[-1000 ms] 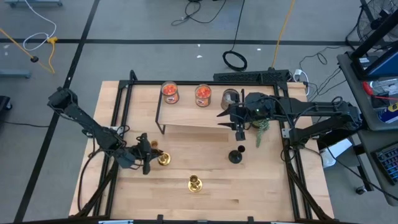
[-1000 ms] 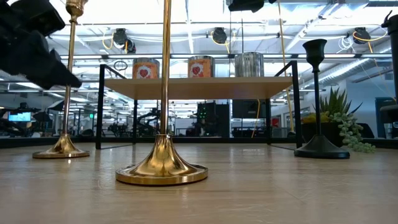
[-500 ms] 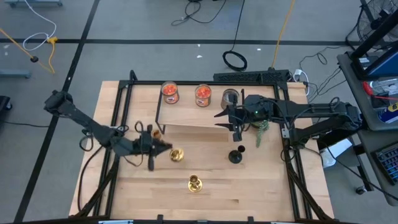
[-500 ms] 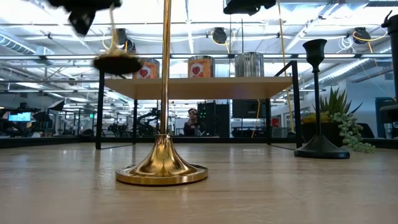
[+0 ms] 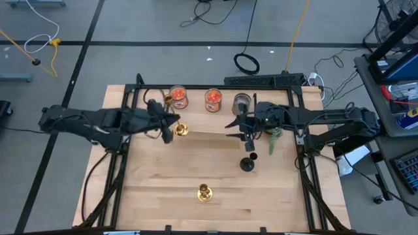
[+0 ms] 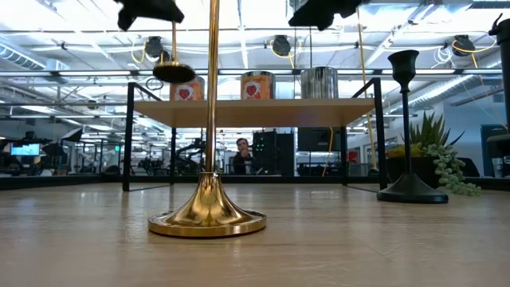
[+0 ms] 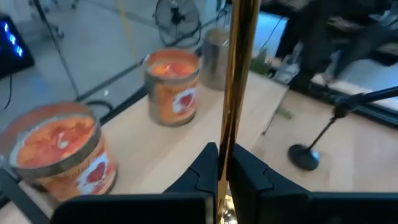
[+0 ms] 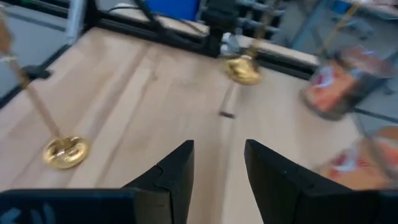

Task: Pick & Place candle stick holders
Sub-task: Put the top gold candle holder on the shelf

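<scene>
My left gripper [image 5: 170,121] is shut on a gold candle stick holder [image 7: 239,74], carried in the air at the left end of the wooden shelf [image 5: 209,123]; its round base [image 6: 174,72] hangs a little above the shelf top. A second gold holder [image 5: 204,192] stands by its base on the table near the front edge. The black holder [image 5: 247,162] stands on its base to the right. My right gripper [image 8: 217,163] is open, above the table just in front of the shelf's right part, with nothing between its fingers. My left gripper pinches the holder's slim stem [image 7: 231,140] between its two fingers [image 7: 252,177]. The fingers come from the table's left, slanting slightly down, and lie across the stem. The holder stands upright in the hold, lifted clear of table and shelf.
Two orange jar candles [image 5: 177,96] [image 5: 213,100] and a grey one [image 5: 241,102] stand along the shelf's far side. A green plant [image 5: 273,136] sits by the right arm. A black frame [image 5: 134,104] borders the table. Bare wood lies between the shelf and the front gold holder.
My left gripper has risen and swung toward the table's far edge and the shelf, carrying the gold holder. The holder has left the table near the left side and now hangs clear at shelf height beside the left orange candle.
</scene>
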Controlling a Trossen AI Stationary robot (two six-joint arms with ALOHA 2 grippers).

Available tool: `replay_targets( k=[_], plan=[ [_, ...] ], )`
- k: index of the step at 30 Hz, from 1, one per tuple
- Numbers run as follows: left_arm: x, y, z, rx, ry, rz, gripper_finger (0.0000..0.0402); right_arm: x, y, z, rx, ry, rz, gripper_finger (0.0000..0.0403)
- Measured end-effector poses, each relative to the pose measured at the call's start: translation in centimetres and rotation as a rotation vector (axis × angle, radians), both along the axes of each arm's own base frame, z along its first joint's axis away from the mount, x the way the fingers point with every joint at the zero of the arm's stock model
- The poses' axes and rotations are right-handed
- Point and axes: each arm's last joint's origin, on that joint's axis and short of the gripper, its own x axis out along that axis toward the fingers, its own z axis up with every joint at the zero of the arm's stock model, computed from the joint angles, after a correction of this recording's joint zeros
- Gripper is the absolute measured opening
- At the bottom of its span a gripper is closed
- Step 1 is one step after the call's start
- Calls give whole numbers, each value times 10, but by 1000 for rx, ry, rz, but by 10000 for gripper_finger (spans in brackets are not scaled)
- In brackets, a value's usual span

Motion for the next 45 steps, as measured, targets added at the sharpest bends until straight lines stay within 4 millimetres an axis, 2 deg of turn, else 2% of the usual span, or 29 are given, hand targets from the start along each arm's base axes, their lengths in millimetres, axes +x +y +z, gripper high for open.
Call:
replay_targets(
  k=[6, 12, 17, 23, 27, 38, 45],
  plan=[
    [5, 24, -7, -9, 49, 73, 18, 2, 3, -17, 26, -44, 58, 141],
    [4, 35, -8, -14, 63, 82, 23, 2, 8, -22, 16, -58, 80, 141],
    [5, 38, -12, 18, 126, 73, 21, 1, 10, -28, 25, -39, 85, 141],
    [14, 40, -19, 54, 168, 61, 65, 1, 14, -29, 24, -40, 101, 141],
    [22, 41, -27, 69, 220, 48, 81, 2, 14, -28, 24, -57, 100, 141],
    [24, 42, -31, 113, 267, 82, 85, 3, 16, -26, 24, -81, 108, 141],
    [24, 42, -32, 113, 276, 78, 86, 2, 29, -26, 25, -80, 153, 148]
  ],
)
